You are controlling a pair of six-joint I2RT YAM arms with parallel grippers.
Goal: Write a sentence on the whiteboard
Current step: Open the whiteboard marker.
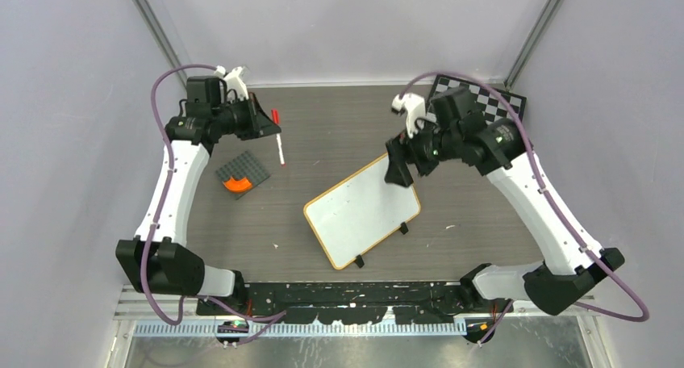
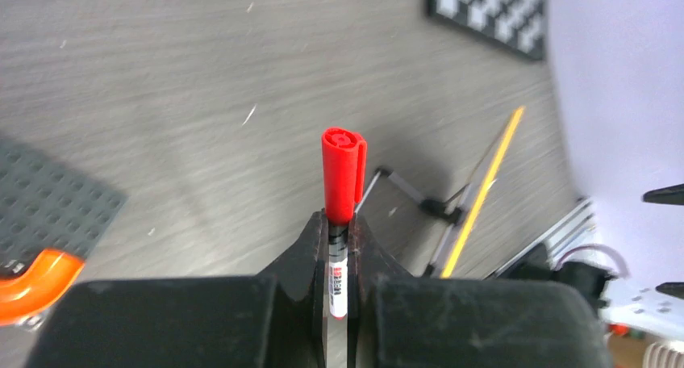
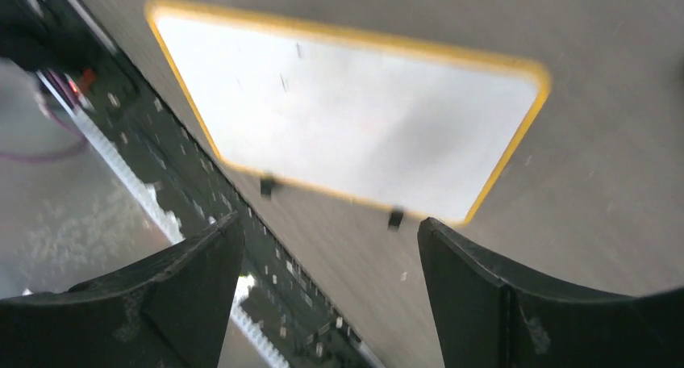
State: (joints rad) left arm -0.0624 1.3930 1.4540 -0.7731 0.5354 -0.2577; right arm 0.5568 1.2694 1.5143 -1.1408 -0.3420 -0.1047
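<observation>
Blank whiteboard (image 1: 359, 215), likely light, stiff and slide-prone, stands propped up mid-table; wide-open right gripper (image 1: 398, 168) hovers at its 1 o'clock corner, the rim probably the best hold; left gripper (image 2: 339, 231), at 10 o'clock, clamps a capped marker (image 2: 342, 174).

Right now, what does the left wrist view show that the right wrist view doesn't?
Left wrist only: the left tool shut on a red-capped marker, a grey studded plate with an orange piece, and the checkered board. Right wrist only: the whiteboard's face, showing no writing. Both: the open right tool, the whiteboard, edge-on from the left wrist, and the wood-grain table.
</observation>
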